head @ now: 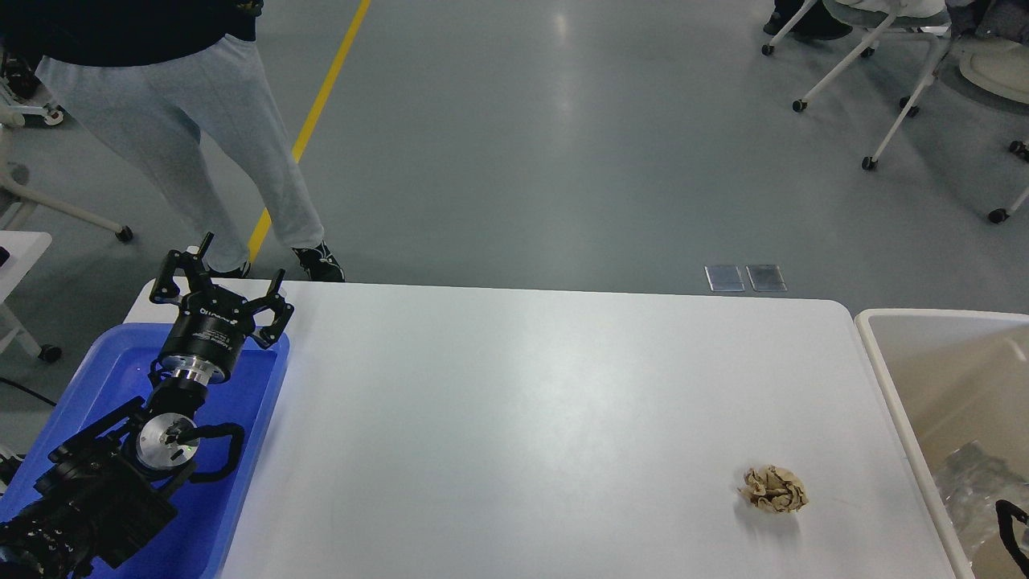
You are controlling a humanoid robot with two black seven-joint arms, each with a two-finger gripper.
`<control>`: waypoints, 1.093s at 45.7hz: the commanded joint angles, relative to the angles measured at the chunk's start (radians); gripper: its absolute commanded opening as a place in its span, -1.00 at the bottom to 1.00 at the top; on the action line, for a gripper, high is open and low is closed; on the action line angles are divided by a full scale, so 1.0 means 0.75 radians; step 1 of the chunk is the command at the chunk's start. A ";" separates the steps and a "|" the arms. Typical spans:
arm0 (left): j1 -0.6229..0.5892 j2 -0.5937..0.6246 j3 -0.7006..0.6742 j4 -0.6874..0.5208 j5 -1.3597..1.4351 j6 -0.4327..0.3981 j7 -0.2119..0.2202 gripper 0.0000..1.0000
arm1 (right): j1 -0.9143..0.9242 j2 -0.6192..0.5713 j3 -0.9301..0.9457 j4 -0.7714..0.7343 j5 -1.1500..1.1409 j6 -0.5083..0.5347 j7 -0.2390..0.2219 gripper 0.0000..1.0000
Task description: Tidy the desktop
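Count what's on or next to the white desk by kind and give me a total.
Crumpled paper balls: 1, paper ball
Blue trays: 1, tray
Beige bins: 1, bin
Total: 3
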 commanded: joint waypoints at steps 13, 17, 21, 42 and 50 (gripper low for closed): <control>0.000 0.000 0.000 0.000 0.000 0.000 -0.001 1.00 | 0.006 -0.006 -0.007 -0.005 -0.002 -0.002 0.000 0.95; 0.000 0.000 0.000 0.000 0.000 0.000 0.001 1.00 | 0.008 -0.010 0.007 -0.003 0.000 0.000 0.000 0.92; 0.000 0.000 0.000 0.000 0.000 0.000 0.001 1.00 | 0.022 -0.010 0.013 0.001 0.000 0.010 0.000 0.91; 0.000 0.000 0.000 0.000 0.000 0.000 -0.001 1.00 | -0.045 -0.398 0.616 0.631 -0.102 0.452 0.107 0.98; 0.000 0.000 0.000 0.000 0.000 0.000 -0.001 1.00 | -0.139 -0.403 0.911 0.872 -0.337 0.532 0.117 0.98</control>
